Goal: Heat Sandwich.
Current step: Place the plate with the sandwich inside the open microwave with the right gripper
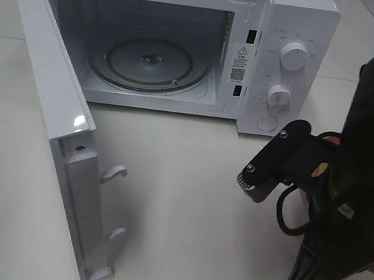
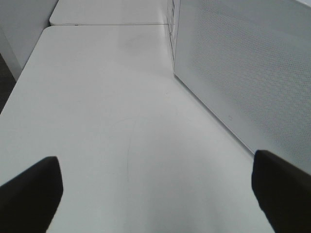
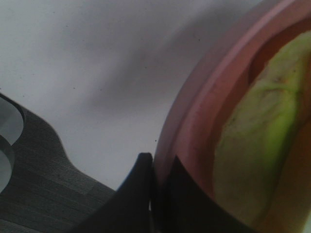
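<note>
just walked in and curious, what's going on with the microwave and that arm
The microwave sits with its door swung wide and the glass turntable bare. The right fingers are pinched shut on the rim of a pink plate carrying the sandwich, out in front of the microwave's control side and not yet inside. The left fingers are spread open, holding nothing.

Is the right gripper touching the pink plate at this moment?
Touching. The right wrist view shows it: the right gripper is shut on the rim of the pink plate. The rim runs in between its closed jaws, with no gap visible.
</note>
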Robot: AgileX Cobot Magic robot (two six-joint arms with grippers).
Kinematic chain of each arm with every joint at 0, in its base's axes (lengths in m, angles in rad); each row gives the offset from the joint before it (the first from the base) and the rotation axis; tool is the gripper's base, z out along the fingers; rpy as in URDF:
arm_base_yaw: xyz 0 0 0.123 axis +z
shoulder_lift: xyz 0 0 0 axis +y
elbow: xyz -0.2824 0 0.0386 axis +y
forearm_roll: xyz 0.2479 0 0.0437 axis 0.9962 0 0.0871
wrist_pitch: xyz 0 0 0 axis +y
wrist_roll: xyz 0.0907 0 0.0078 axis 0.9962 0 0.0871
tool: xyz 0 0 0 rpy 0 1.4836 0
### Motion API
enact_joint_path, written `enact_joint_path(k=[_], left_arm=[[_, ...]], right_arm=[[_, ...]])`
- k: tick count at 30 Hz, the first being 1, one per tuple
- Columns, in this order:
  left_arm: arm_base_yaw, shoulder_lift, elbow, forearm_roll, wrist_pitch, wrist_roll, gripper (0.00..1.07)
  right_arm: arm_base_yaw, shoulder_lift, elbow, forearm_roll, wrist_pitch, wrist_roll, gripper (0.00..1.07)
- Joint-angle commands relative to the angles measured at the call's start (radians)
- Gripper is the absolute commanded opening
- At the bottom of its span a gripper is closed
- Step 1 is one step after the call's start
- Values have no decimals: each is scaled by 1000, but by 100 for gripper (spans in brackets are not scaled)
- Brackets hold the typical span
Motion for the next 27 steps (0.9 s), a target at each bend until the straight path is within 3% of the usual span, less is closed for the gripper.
enact_joint_path(k=[1, 10, 27], left_arm=[[3, -28, 3, -3, -9, -6, 101], [3, -28, 3, -3, -9, -6, 101], [3, -28, 3, -3, -9, -6, 101]], right_arm=[[56, -6, 8, -25, 19, -41, 1], [126, -6, 8, -28, 8, -129, 1], [136, -6, 8, -29, -157, -479, 2]])
